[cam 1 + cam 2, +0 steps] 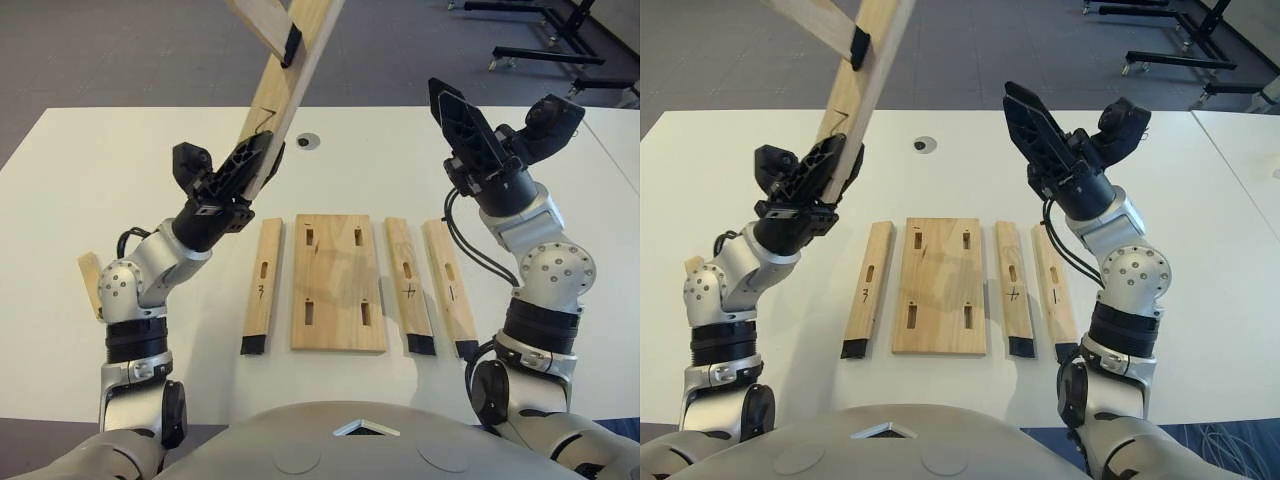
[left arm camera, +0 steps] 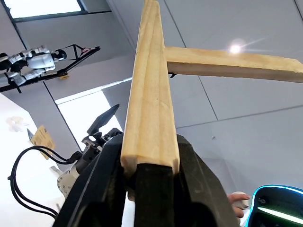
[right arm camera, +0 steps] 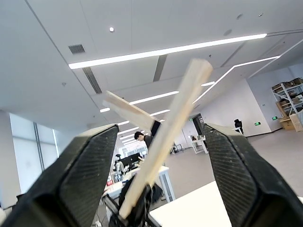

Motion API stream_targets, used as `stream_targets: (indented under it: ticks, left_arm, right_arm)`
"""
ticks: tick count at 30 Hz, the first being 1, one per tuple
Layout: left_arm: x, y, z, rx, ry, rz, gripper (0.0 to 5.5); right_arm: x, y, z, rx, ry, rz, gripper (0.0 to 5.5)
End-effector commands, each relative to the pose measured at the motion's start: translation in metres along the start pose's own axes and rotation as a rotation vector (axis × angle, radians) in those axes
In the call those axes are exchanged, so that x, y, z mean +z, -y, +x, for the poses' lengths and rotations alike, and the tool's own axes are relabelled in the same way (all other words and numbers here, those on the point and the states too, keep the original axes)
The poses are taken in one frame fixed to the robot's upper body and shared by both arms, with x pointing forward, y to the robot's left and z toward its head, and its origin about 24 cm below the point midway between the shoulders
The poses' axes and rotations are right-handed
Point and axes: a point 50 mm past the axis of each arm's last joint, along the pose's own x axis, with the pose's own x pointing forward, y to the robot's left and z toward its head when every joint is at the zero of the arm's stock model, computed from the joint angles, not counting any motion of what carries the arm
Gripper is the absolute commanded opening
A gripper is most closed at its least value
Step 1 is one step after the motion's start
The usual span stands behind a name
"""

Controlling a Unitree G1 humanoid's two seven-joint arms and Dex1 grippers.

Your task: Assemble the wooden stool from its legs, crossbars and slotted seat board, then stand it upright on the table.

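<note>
Head view: the left claw [image 1: 255, 155] clamps a pale wooden leg-and-crossbar piece [image 1: 285, 85], tilted up toward the far edge of the white worktop [image 1: 90, 180], probably ready for joining. The slotted wooden seat board [image 1: 338, 282] lies near the front edge. Left wrist view: the leg's end sits pinched. Right wrist view: the right claw [image 3: 161, 130] gapes empty, facing it.

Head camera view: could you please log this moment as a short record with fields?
Left hand: shut on long pale wooden leg, raised over white table
Joined part: wooden crossbar fixed to that leg's middle
Right hand: open, empty, raised
Seat: slotted wooden seat board, flat on table
Loose legs: one left of board, two right, all flat
Stool: not yet assembled
</note>
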Motion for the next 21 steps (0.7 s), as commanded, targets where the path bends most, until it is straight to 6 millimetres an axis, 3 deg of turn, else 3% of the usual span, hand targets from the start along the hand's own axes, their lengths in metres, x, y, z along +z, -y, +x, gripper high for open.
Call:
stream_targets:
  ticks: [1,10,21]
  left_arm:
    - [-0.008,-0.02,-0.008,-0.088,-0.045,-0.207,1.01]
    - [-0.014,-0.033,-0.008,-0.207,-0.134,-0.426,1.01]
    - [-0.014,-0.037,-0.004,-0.231,-0.217,-0.564,1.01]
  right_arm:
    - [-0.008,0.008,0.008,0.012,0.055,0.062,3.3]
    - [-0.041,0.024,0.016,-0.032,-0.033,0.152,3.3]
    - [-0.049,0.023,0.035,0.083,0.013,0.276,3.3]
